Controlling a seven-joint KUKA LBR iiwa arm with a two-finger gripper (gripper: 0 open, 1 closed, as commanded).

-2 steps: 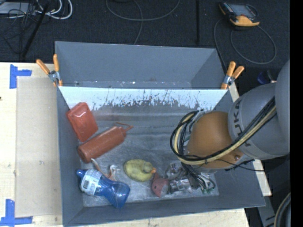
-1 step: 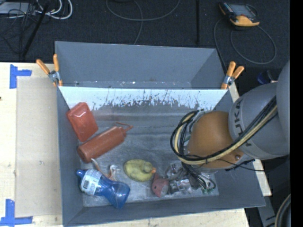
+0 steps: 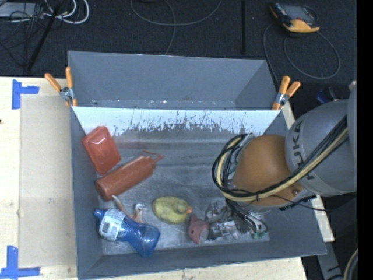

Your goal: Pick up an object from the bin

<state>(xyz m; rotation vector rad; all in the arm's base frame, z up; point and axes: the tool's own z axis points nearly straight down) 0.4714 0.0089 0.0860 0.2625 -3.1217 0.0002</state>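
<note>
Found a blue bottle (image 3: 129,232) on its side in the near left corner of the bin (image 3: 169,80), with a white label toward its left end. Noted a small pale and orange scrap (image 3: 137,211) just beyond the bottle, too small to name.

Saw the gripper (image 3: 226,225) low over the bin floor at the near right, reaching in from the right under the arm's orange cover (image 3: 262,165) and looped cables (image 3: 224,162). Could not tell whether the gripper was open or closed, as its metal parts merged into one cluttered mass. Spotted a small dark red piece (image 3: 197,231) on the floor just left of the gripper, close against it. Could not tell whether the two touched, and saw nothing clearly gripped.

Made out a yellow rounded lump (image 3: 169,209) a little farther back, between the bottle and the dark red piece, near both but apart from the gripper.

Marked a red-brown tube (image 3: 125,177) farther still on the left, lying slantwise with its narrow end up toward the right. Logged a red block (image 3: 101,149) farthest back at the left, beside the left wall and just beyond the tube's lower end, well apart from the gripper.
</note>
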